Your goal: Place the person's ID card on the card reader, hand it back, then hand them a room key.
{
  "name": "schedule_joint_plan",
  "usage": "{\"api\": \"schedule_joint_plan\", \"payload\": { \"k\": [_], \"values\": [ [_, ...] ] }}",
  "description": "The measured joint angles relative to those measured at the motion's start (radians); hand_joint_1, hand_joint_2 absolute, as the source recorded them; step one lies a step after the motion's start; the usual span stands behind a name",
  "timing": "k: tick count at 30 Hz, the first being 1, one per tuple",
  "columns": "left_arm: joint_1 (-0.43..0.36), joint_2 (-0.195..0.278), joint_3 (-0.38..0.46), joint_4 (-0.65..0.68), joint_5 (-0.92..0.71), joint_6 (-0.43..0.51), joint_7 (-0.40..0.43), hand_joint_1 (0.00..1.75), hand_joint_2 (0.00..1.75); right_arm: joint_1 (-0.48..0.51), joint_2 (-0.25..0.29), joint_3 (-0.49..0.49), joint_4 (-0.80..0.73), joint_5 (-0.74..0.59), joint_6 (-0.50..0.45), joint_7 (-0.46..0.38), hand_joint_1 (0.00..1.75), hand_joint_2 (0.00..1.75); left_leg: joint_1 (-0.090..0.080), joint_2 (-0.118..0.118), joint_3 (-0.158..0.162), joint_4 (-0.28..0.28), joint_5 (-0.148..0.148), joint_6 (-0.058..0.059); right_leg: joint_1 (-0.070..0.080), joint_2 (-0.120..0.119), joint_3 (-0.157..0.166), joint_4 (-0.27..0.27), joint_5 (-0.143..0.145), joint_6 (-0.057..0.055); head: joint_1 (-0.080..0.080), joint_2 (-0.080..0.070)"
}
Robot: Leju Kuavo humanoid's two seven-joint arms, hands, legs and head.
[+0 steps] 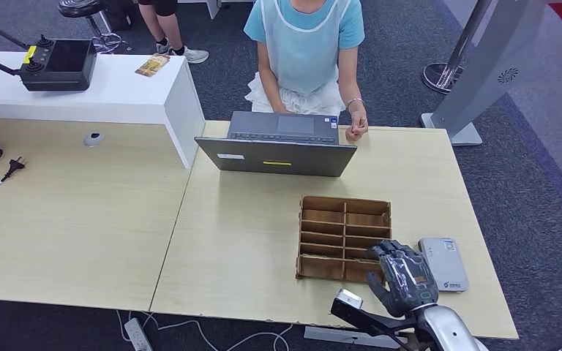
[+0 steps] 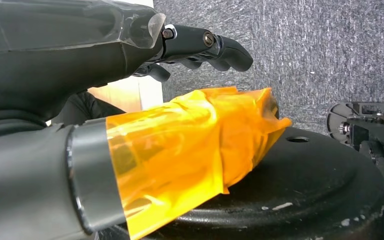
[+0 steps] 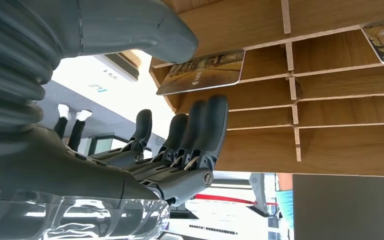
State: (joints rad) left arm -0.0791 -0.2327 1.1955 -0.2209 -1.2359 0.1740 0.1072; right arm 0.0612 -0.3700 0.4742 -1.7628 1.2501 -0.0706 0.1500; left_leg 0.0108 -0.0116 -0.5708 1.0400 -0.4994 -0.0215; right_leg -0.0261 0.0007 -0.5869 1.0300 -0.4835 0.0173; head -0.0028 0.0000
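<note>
Standing here I see the right hand (image 1: 402, 281), released and holding nothing, poised over the wooden card rack (image 1: 344, 238) near the table's front edge; it should pinch one room key card (image 3: 202, 72) squarely by its protruding edge.

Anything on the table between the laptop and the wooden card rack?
Nothing: in the head view the stretch of table between the laptop and the wooden card rack is bare.

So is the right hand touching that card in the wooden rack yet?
Apart. In the right wrist view, rack wood shows between the right hand and the card.
</note>
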Motion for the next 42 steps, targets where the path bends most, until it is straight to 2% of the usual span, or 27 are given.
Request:
{"api": "schedule_joint_plan", "payload": {
  "k": [3,7,13,21,27,31,42],
  "values": [
    [0.000,0.000,0.000,0.000,-0.002,0.000,0.000,0.00,0.00,0.000,0.000,0.000,0.000,0.000,0.000,0.004,0.99,1.75,0.000,0.000,0.000,0.000,0.000,0.000,0.000,0.000,0.000,0.000,0.000,0.000,0.000,0.000],
    [0.000,0.000,0.000,0.000,-0.003,0.000,0.000,0.00,0.00,0.000,0.001,0.000,0.000,0.002,0.000,0.009,1.21,1.75,0.000,0.000,0.000,0.000,0.000,0.000,0.000,0.000,0.000,0.000,0.000,0.000,0.000,0.000],
    [0.000,0.000,0.000,0.000,-0.003,0.000,0.000,0.00,0.00,0.000,0.003,0.000,0.000,0.010,0.000,0.012,1.39,1.75,0.000,0.000,0.000,0.000,0.000,0.000,0.000,0.000,0.000,0.000,0.000,0.000,0.000,0.000],
    [0.000,0.000,0.000,0.000,-0.003,0.000,0.000,0.00,0.00,-0.003,0.008,0.000,0.000,0.018,-0.004,0.011,1.47,1.75,0.000,0.000,0.000,0.000,0.000,0.000,0.000,0.000,0.000,0.000,0.000,0.000,0.000,0.000],
    [0.000,0.000,0.000,0.000,-0.003,0.000,-0.001,0.00,0.00,-0.005,0.011,0.000,0.000,0.019,-0.011,0.008,1.46,1.75,0.000,0.000,0.000,0.000,0.000,0.000,0.000,0.000,0.000,0.000,0.000,0.000,0.000,0.000],
    [0.000,0.000,0.000,0.000,-0.002,0.000,-0.001,0.00,0.00,-0.006,0.011,-0.002,0.000,0.018,-0.024,0.005,1.52,1.75,0.000,0.000,0.000,0.000,0.000,0.000,0.000,0.000,0.000,0.000,0.000,0.000,0.000,0.000],
    [0.000,0.000,0.000,0.000,0.000,0.000,-0.004,0.00,0.00,-0.005,0.016,-0.020,-0.015,-0.005,-0.073,-0.013,1.53,1.75,0.000,0.000,0.000,0.000,0.000,0.000,0.000,0.000,0.000,0.000,0.000,0.000,0.000,0.000]
  ]
}}
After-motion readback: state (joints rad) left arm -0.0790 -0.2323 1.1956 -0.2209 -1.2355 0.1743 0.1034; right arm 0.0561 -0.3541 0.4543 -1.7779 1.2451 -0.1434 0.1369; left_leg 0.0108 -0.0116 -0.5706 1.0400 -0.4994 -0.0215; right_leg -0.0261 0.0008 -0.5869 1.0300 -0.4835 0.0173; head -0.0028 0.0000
